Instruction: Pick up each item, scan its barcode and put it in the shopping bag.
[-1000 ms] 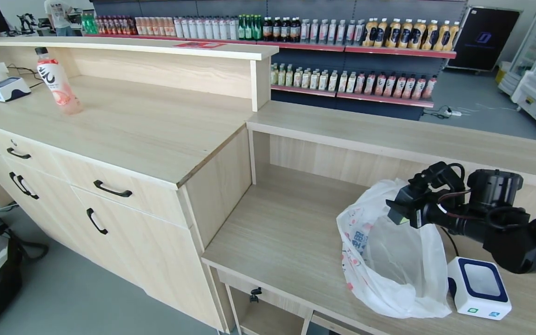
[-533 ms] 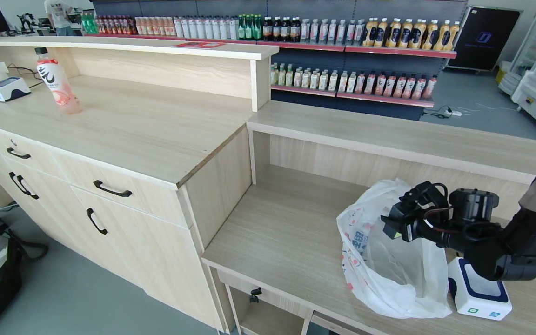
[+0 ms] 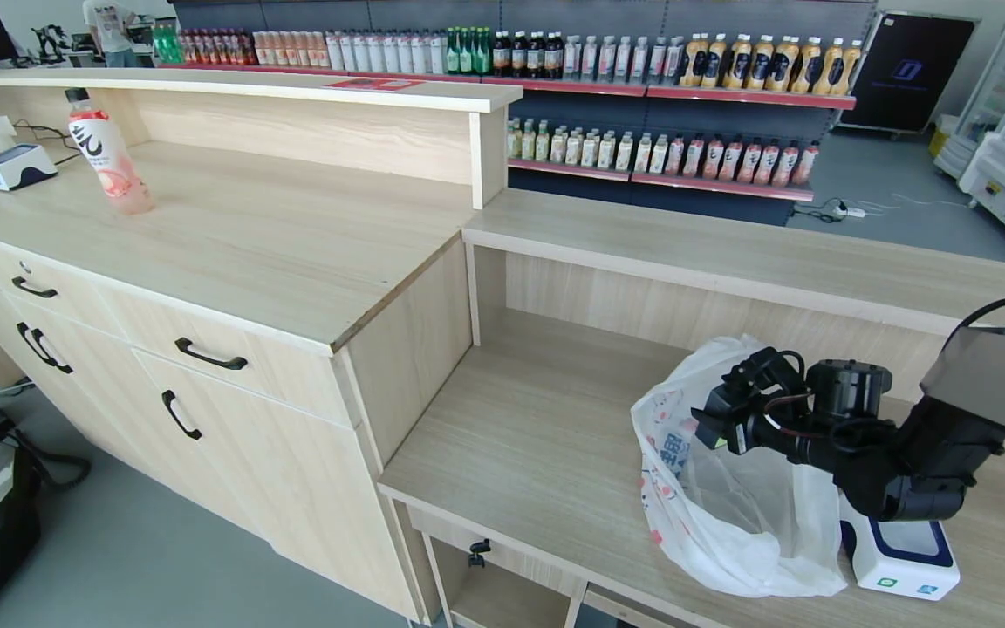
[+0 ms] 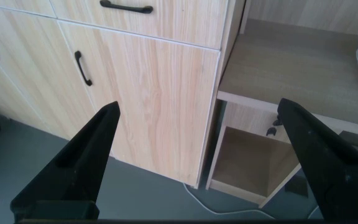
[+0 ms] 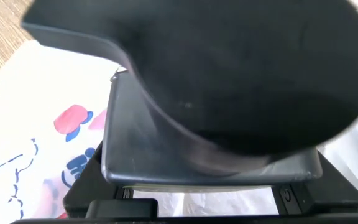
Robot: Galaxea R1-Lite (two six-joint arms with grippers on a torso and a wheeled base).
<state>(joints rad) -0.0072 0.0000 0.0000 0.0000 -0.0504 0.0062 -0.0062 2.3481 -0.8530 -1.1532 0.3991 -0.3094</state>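
Note:
A pink-labelled drink bottle [image 3: 110, 157] stands upright on the upper counter, far left. The white plastic shopping bag [image 3: 729, 497] sits on the lower counter at the right, with the white-and-blue barcode scanner [image 3: 899, 549] beside it. My right gripper [image 3: 719, 420] hangs at the bag's mouth, partly over the thin plastic. The right wrist view has a dark boxed item held between the gripper's fingers up close, with the bag's printed side [image 5: 23, 149] behind it. My left gripper [image 4: 197, 168] is open and holds nothing, raised well above the table top, facing the cabinet doors.
A small white payment device [image 3: 18, 166] lies on the upper counter at the far left. Drawers with black handles [image 3: 210, 356] front the counter. A raised wooden ledge [image 3: 729, 253] runs behind the bag. Shelves of bottles line the back wall.
My right arm has moved down and to the left, bringing its gripper closer to the bag's mouth. The bottle and scanner have stayed put.

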